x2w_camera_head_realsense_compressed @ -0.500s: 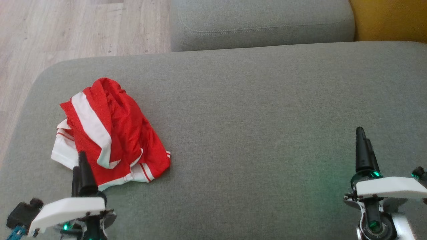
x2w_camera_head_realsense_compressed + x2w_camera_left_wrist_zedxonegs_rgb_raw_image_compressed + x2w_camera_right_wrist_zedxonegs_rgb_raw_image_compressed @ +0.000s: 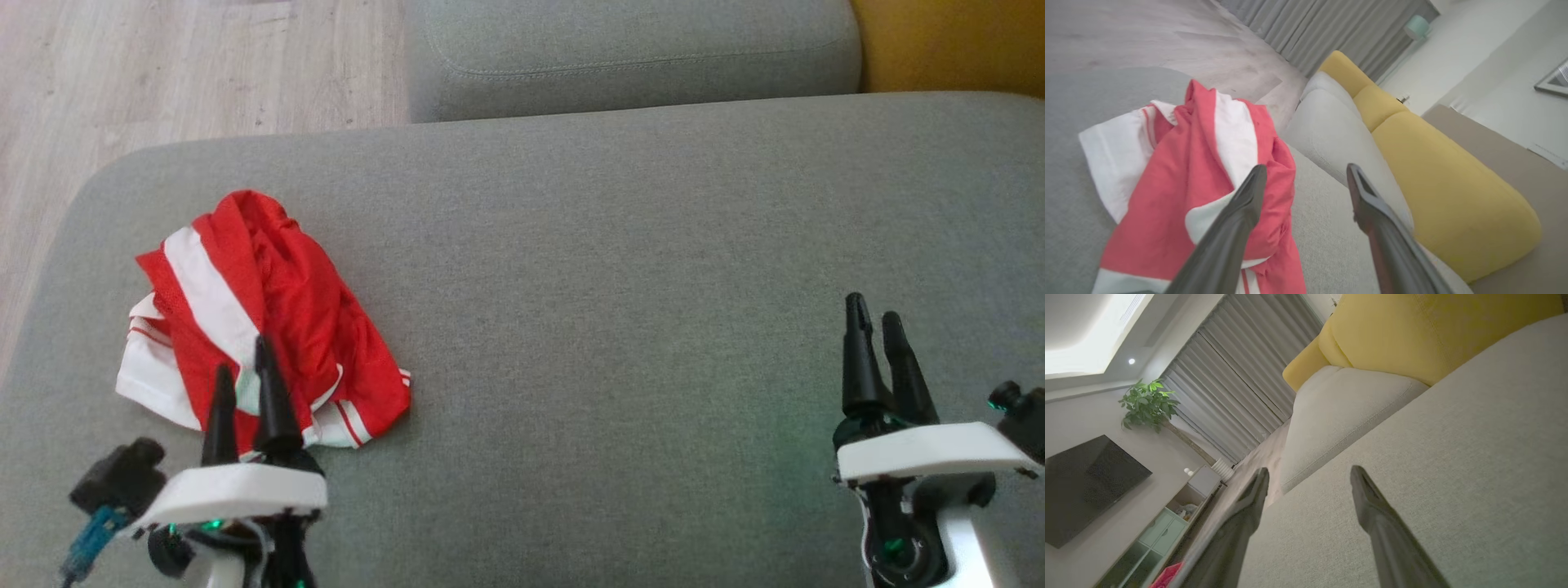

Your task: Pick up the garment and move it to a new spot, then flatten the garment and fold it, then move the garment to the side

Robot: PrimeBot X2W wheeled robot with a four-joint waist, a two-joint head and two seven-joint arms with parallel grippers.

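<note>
Grey sofa seat with red garment; left end effector, right end effector spread

The garment lies on the seat cushion at about nine o'clock in the head view, with the left gripper at seven o'clock, tips over the garment's near edge. The right gripper stands at four o'clock, well apart from the garment. Behind the seat cushion, a second cushion sits at twelve, floor at eleven, a third cushion at one.
</note>
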